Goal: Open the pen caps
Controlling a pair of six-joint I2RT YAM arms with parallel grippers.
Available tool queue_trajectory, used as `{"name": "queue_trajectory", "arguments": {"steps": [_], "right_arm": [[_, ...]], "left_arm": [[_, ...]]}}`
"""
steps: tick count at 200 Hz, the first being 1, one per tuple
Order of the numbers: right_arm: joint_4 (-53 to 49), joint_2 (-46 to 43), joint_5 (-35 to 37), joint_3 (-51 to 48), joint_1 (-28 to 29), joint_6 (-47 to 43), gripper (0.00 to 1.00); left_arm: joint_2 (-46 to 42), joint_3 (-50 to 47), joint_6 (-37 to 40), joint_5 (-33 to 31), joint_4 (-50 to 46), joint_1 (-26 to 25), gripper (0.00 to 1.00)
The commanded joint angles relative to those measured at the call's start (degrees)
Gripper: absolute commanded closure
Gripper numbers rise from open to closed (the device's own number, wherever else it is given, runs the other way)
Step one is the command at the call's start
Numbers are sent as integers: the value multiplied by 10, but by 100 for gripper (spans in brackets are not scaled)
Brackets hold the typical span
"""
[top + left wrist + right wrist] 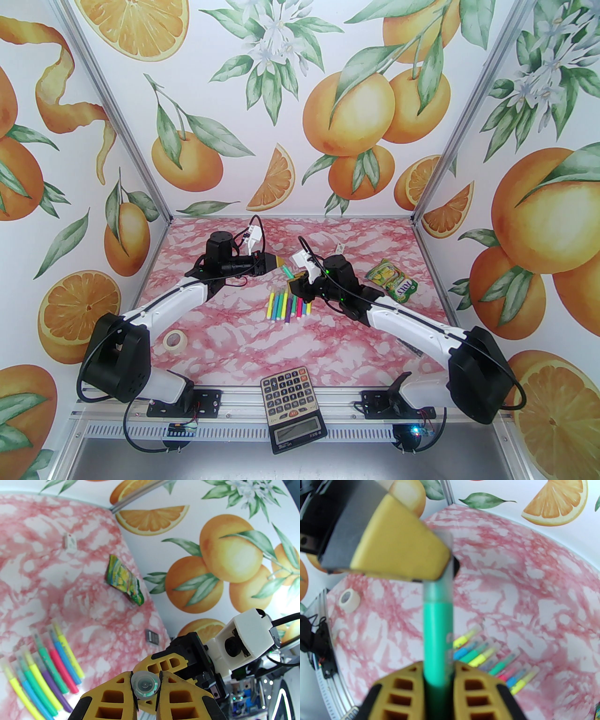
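Currently you hold one short teal-green felt-tip pen (437, 625) in the air between both hands. Your right gripper (438, 667) is closed tightly around the barrel, and your left gripper (145, 679) is closed on the translucent plastic cap (145, 686) at the other end, which the left wrist view shows end-on between the yellow fingers. I judge the pen to be very light and stiff, with smooth plastic that can slip in the pads. So keep the barrel grip close to the cap joint, keep the cap squarely across the pads, and pull straight along the pen axis, because a sideways pull could flick it away. The cap probably sits with a small click fit and may release suddenly. The other colourful felt-tip pens (288, 307) lie in a row on the pink marble-pattern table (225, 337), just below the right gripper. About writing: the barrel has a pale print, too blurred to read. The green-yellow snack pouch (391, 281), to the right of the right gripper, shows blue letters I cannot read with certainty. The grey calculator (293, 403) has key marks too small to read.
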Motion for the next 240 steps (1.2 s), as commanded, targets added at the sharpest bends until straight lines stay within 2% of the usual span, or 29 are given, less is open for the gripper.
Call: {"name": "queue_trajectory", "arguments": {"steps": [1,144,171,194,211,217,223,240], "right_arm": [[-102,-20,-9,-33,-15,-15,100],[-89,-38,-37,-57,-28,-35,100],[-72,-40,-41,-63,-33,-26,100],[-58,-41,-44,-61,-34,-17,100],[-48,-43,-47,-58,-34,-10,100],[-43,-45,-48,-57,-34,-8,100],[-38,-46,-49,-56,-34,-4,100],[-24,-48,-55,-49,-34,3,100]], "left_arm": [[-24,0,-5,-124,48,78,100],[-23,-19,-58,-123,86,98,100],[-22,-10,-41,-102,73,97,100],[-21,11,5,-90,7,92,100],[-27,18,36,-92,-30,82,75],[-30,20,47,-92,-41,76,61],[-31,22,57,-92,-52,70,51],[-33,25,75,-95,-68,50,39]]}}
